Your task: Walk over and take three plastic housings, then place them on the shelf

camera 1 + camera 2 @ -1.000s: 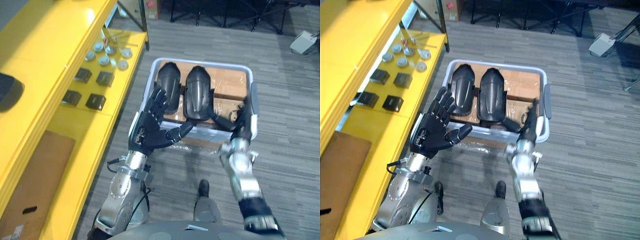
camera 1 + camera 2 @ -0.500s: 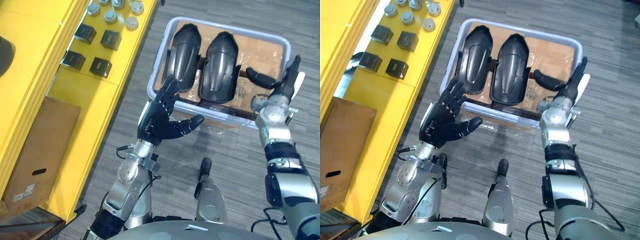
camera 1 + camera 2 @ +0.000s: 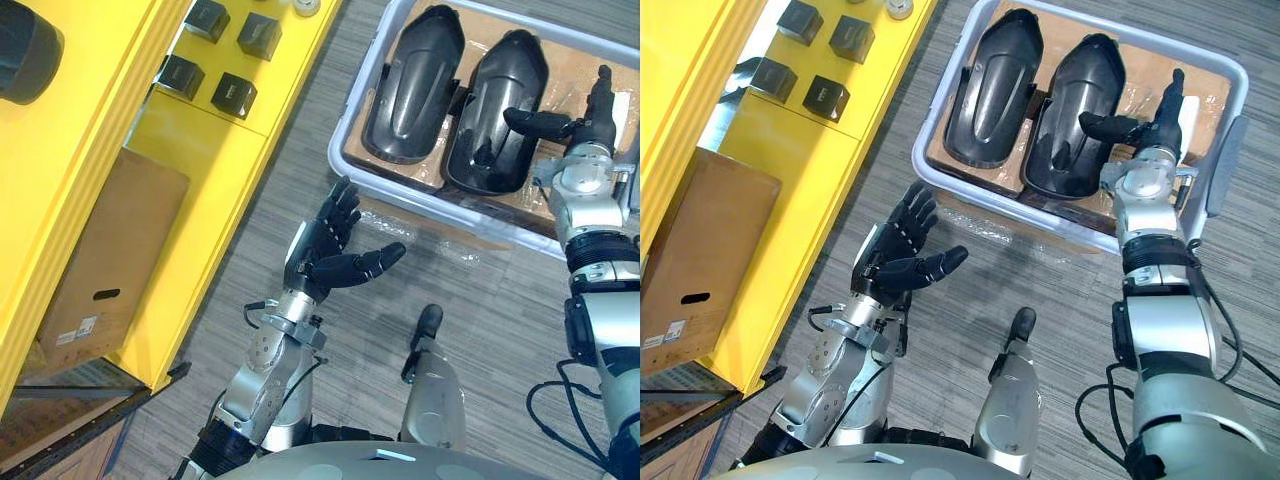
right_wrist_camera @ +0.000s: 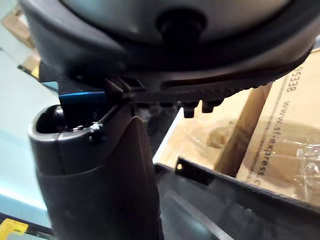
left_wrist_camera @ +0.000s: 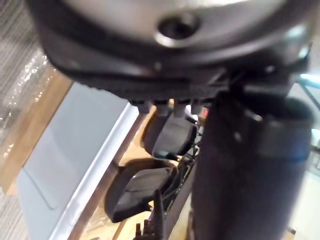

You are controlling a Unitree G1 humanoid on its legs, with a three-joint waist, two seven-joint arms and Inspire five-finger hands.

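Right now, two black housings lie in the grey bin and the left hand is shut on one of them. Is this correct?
Not quite. The left housing and the right housing do lie in the grey bin, but the left hand is open and holds nothing. It is over the floor outside the bin, as the left eye view shows.

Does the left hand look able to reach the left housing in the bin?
Probably yes: the left hand is open, holds nothing, and the housing lies uncovered just past the bin rim.
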